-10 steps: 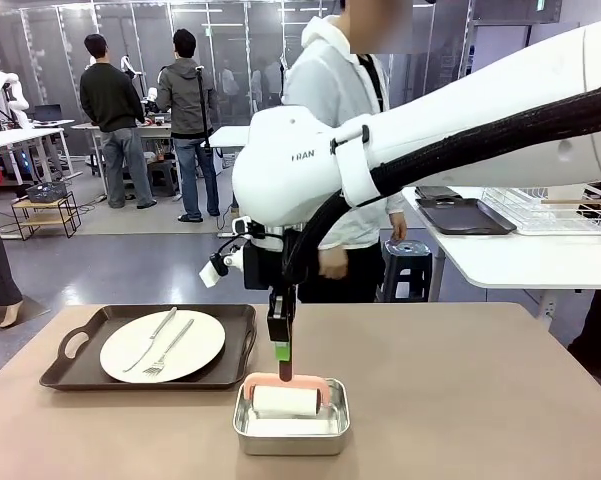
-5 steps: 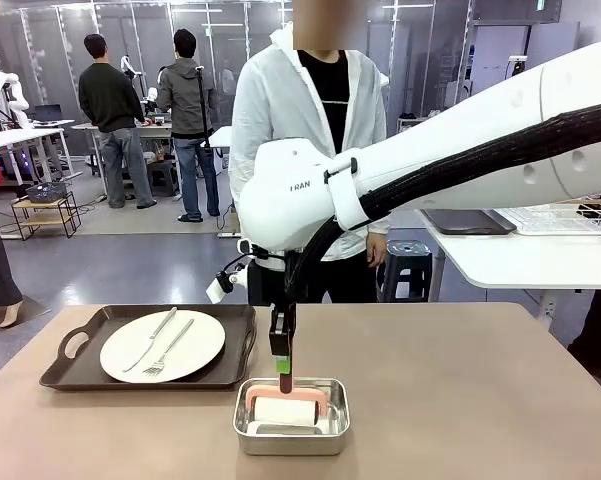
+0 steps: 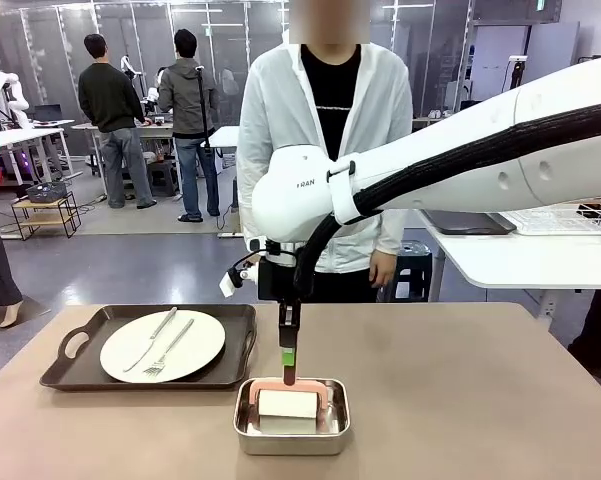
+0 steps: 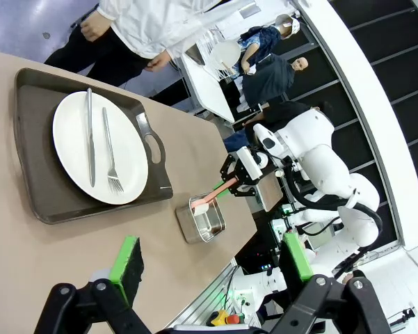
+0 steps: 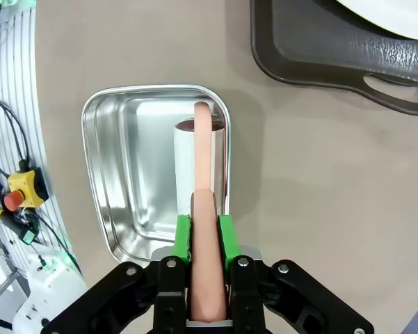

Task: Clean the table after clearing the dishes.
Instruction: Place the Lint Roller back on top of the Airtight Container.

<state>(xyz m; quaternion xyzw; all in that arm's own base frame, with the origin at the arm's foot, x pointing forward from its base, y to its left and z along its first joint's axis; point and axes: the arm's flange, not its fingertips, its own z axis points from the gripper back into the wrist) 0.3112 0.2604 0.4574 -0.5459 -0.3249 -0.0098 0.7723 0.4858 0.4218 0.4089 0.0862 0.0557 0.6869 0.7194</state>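
Just below the right gripper (image 3: 288,358) the roller (image 3: 288,403) lies in the pan (image 3: 248,432) on the table (image 3: 480,400), the tray (image 3: 70,375) bearing plate (image 3: 205,345), knife (image 3: 152,338) and fork (image 3: 170,350) sits to its left, and a person (image 3: 330,150) stands beyond it.

Matte taupe table (image 3: 480,400) flat and bare on its right half, dark brown handled tray (image 3: 130,383) on its far-left part, round white plate (image 3: 205,335) inside, silver knife (image 3: 152,338) and fork (image 3: 170,347) side by side on top
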